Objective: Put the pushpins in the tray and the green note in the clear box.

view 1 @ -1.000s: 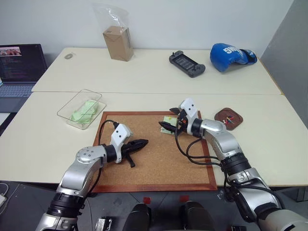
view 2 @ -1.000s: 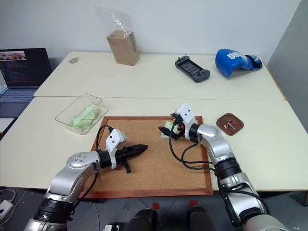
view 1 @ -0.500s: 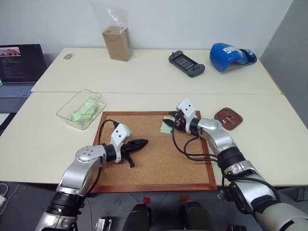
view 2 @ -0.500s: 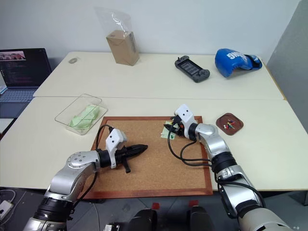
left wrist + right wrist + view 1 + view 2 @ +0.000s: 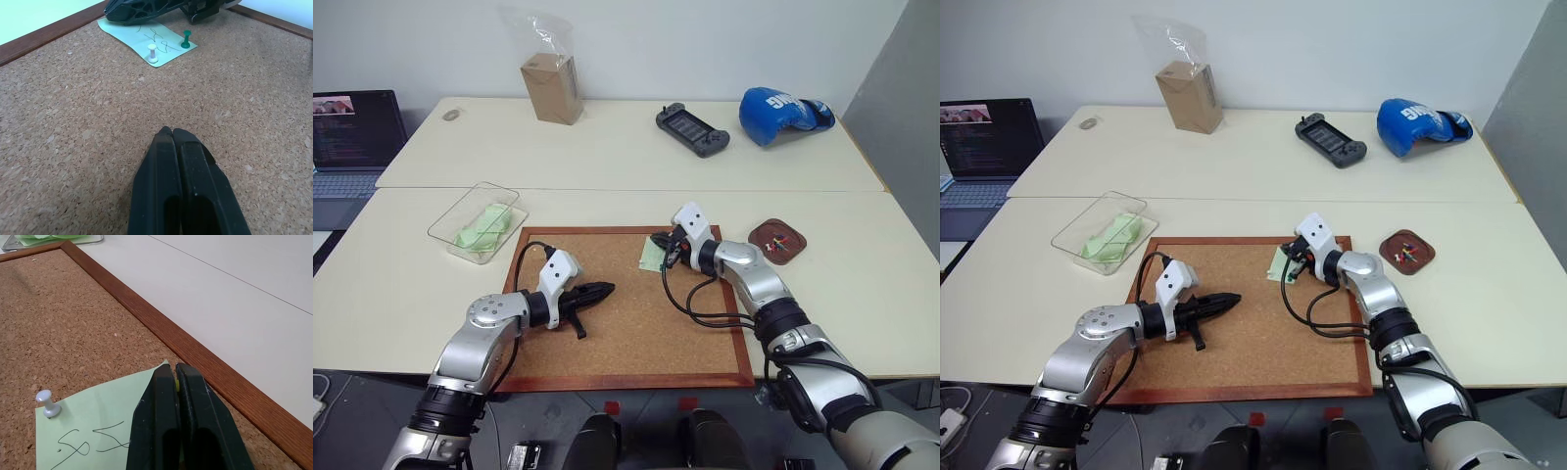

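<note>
The green note point(image 5: 652, 258) lies on the corkboard point(image 5: 626, 333) near its far edge, held down by a white pushpin point(image 5: 153, 52) and a green pushpin point(image 5: 186, 39). My right gripper point(image 5: 659, 241) is shut at the note's far corner, and a sliver of yellow shows between its fingertips point(image 5: 166, 377). My left gripper point(image 5: 607, 290) is shut and empty, hovering low over bare cork left of the note. The tray point(image 5: 757, 235) sits right of the board with several coloured pushpins point(image 5: 781, 242) in it. The clear box point(image 5: 445, 231) stands left of the board.
A heap of pale green papers point(image 5: 485, 225) lies in the clear box. On the far table are a bagged brown carton point(image 5: 553, 88), a game controller point(image 5: 693, 129) and a blue boxing glove point(image 5: 783, 110). A laptop point(image 5: 352, 127) is at the far left.
My right gripper went from open to shut at the note's far corner. The left arm has stayed still.
</note>
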Motion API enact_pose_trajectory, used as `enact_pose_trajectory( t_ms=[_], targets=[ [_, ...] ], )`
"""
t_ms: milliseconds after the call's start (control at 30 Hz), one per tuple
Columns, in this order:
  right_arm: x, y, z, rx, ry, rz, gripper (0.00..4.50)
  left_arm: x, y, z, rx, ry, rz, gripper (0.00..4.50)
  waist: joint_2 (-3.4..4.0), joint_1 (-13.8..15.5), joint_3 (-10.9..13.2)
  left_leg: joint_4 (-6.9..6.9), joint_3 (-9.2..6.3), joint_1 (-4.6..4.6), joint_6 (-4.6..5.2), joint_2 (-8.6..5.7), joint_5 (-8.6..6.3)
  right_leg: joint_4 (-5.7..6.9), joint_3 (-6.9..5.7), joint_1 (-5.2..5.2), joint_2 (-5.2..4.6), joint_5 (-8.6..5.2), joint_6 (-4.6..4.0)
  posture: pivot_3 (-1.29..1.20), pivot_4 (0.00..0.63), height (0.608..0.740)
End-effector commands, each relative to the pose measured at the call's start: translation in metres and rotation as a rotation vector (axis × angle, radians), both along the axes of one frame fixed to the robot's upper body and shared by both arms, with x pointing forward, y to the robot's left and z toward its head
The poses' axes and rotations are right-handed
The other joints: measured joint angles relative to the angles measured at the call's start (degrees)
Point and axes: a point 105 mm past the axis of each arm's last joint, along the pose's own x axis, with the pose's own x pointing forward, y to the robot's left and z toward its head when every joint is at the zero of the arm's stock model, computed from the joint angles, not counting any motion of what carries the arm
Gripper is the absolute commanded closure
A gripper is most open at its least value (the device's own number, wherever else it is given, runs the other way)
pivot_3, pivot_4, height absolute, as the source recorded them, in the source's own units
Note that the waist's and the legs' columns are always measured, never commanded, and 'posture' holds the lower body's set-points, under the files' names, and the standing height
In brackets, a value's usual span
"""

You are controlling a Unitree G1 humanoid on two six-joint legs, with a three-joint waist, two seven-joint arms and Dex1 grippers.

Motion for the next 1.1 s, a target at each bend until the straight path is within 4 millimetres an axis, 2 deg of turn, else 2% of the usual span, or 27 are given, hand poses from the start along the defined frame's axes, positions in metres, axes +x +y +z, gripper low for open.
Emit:
enact_pose_trajectory(
  t_ms=[33, 233, 733, 867, 1000, 1100],
  targets=[
    [-0.004, 0.004, 0.025, 0.061, -0.09, 0.044, 4.44, -0.002, 0.003, -0.008, 0.031, 0.028, 0.016, 4.5, 0.0, 0.02, 0.0, 0.0, 0.0, 0.0, 0.0, 0.0, 0.0, 0.0, 0.0, 0.0, 0.0, 0.0, 0.0, 0.0, 0.15, 0.74],
    [-0.009, 0.001, 0.036, 0.119, -0.104, 0.054, 4.44, -0.002, 0.002, -0.008, 0.031, 0.033, 0.015, 4.5, 0.0, 0.03, 0.0, -0.02, -0.02, -0.06, 0.0, 0.02, 0.0, -0.02, -0.01, -0.05, -0.03, 0.0, 0.0, 0.0, 0.15, 0.74],
    [-0.012, -0.005, 0.037, 0.131, -0.077, 0.042, 4.44, -0.002, 0.002, -0.009, 0.04, 0.048, 0.009, 4.5, 0.0, 0.02, 0.0, -0.02, -0.01, -0.02, 0.0, 0.01, 0.0, -0.01, 0.0, -0.02, -0.03, 0.0, 0.0, 0.0, 0.15, 0.74],
    [-0.015, -0.009, 0.044, 0.201, -0.016, 0.029, 4.44, -0.003, 0.001, -0.01, 0.038, 0.052, 0.003, 4.5, 0.0, 0.05, 0.0, -0.02, -0.02, -0.03, 0.01, 0.02, 0.0, -0.02, -0.01, -0.02, -0.03, 0.0, 0.0, 0.0, 0.15, 0.74],
    [-0.02, -0.015, 0.054, 0.32, 0.117, 0.016, 4.44, -0.003, -0.001, -0.01, 0.037, 0.054, -0.002, 4.5, 0.01, 0.06, 0.0, -0.02, -0.03, -0.03, 0.01, 0.03, 0.0, -0.01, 0.0, -0.02, -0.04, 0.0, 0.0, 0.0, 0.15, 0.74],
    [-0.024, -0.025, 0.065, 0.386, 0.187, -0.01, 4.44, -0.002, -0.002, -0.011, 0.037, 0.053, -0.006, 4.5, 0.01, 0.12, 0.0, -0.02, -0.07, -0.05, 0.01, 0.1, 0.0, -0.02, -0.01, -0.02, -0.05, 0.0, 0.0, 0.0, 0.15, 0.74]
  ],
)
